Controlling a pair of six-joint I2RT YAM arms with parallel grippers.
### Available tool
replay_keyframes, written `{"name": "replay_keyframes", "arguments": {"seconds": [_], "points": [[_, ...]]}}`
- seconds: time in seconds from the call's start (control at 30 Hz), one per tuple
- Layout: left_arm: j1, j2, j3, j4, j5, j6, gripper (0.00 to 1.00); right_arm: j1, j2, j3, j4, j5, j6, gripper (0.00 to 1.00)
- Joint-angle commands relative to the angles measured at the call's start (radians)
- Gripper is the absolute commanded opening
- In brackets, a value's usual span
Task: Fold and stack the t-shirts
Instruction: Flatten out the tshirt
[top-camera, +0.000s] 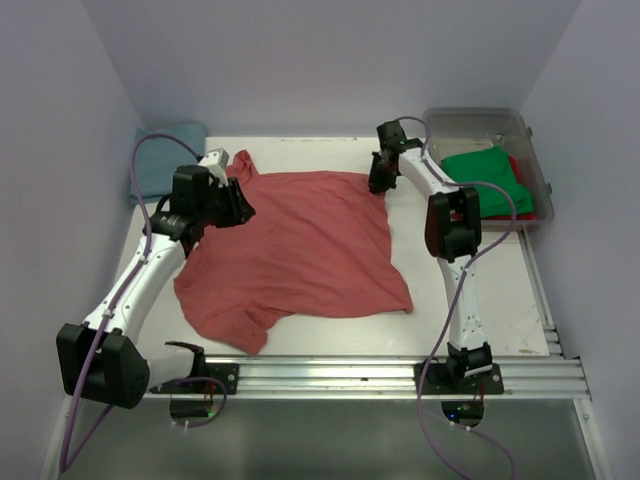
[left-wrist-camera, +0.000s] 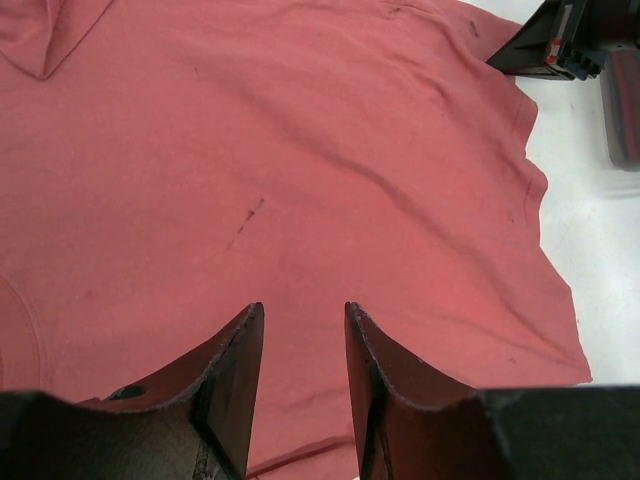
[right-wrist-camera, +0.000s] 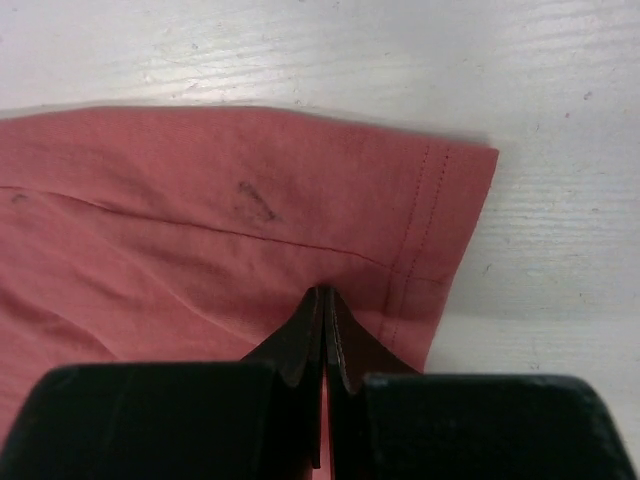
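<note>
Right now the salmon-red t-shirt lies spread out in the middle of the white counter. It is mostly flat, with some small wrinkles.

The left arm starts at the near left corner. It goes up along the left side, bends, and leans in over the top left part of the shirt. Its left end effector points down at the cloth. The two fingers stand a little apart, with a narrow gap. Only flat cloth shows in the gap, so it holds nothing.

The right arm stands up from the near edge, bends at its elbow, and reaches to the far right corner of the shirt. Its right end effector is squeezed tight, finger against finger. The tips sit on the shirt close to a stitched edge. I cannot tell if any cloth is caught between them.

A dusty teal-blue t-shirt sits in the far left corner, off to the side. A clear bin stands at the far right. A bright green t-shirt lies in it, with a red t-shirt peeking out beside it.
</note>
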Motion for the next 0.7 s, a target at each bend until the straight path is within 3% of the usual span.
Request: {"name": "replay_keyframes", "arguments": {"seconds": [0.0, 0.17, 0.4, 0.67], "points": [[-0.006, 0.013, 0.040, 0.039, -0.014, -0.005, 0.41, 0.000, -0.007, 0.030, -0.019, -0.044, -0.015, 0.00], [-0.006, 0.021, 0.040, 0.038, -0.003, -0.007, 0.41, -0.006, 0.012, 0.061, -0.060, 0.065, 0.005, 0.00], [-0.006, 0.022, 0.026, 0.039, 0.007, -0.008, 0.41, -0.049, 0.162, 0.295, -0.208, 0.264, 0.169, 0.00], [-0.005, 0.025, 0.020, 0.024, 0.004, 0.001, 0.41, -0.128, 0.245, 0.325, -0.128, 0.242, 0.194, 0.00]]}}
